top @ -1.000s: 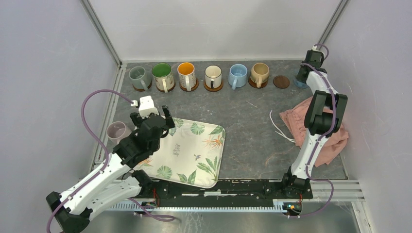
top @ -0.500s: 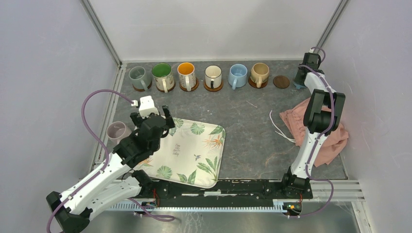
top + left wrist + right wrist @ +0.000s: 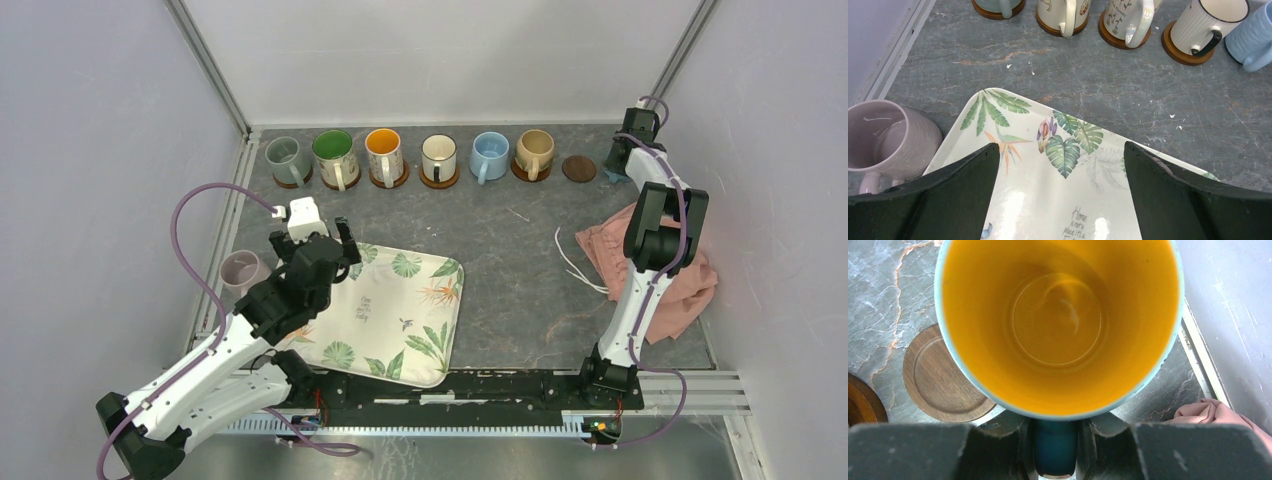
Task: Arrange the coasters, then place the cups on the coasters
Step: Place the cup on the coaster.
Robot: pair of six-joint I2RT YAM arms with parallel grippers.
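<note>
The right gripper (image 3: 1055, 442) is pinched tight on the teal handle of the blue mug (image 3: 1058, 325), whose orange inside fills the right wrist view, in the far right corner of the table. Whether the mug stands on the table or hangs just above it cannot be told, nor whether a coaster lies under it. Just beside it, to its left, lies a bare wooden coaster (image 3: 578, 168), the likely place for the pink mug. Further left along the far edge the row looks finished: six cups from the tan mug (image 3: 535, 150) to the grey-green mug (image 3: 285, 155) each stand on their own brown disc. At the other side of the table the left gripper (image 3: 1059, 150) hovers with its jaws spread wide and holding nothing, over the far corner of the leaf-print tray (image 3: 385, 310). The pale pink mug (image 3: 243, 270) stands just beside that tray at the left rail, on no coaster. By this reading six cups are placed and two remain, and the bare coaster is free for the pink one.
</note>
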